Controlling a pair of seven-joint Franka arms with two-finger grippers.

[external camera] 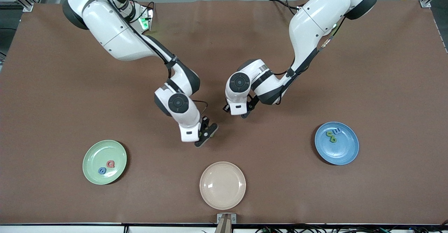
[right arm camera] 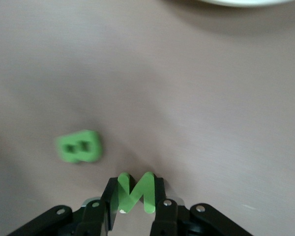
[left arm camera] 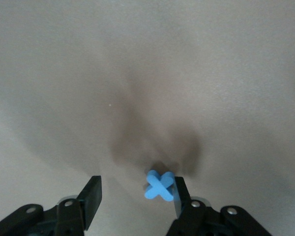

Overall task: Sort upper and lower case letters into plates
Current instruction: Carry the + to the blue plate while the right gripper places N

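Green letter M [right arm camera: 135,192] pinched upright between the right gripper's fingers, green letter B [right arm camera: 79,146] flat on the table, blue letter X [left arm camera: 160,186] at one left-gripper finger, no printed labels legible.

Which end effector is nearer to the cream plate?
The right end effector is nearer: it is low over the table just above the cream plate in the front view, gripping a green letter M. The left end effector is higher up that view.

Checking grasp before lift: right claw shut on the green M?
Shut on it: in the right wrist view the right claw has both fingers pressed against the green M.
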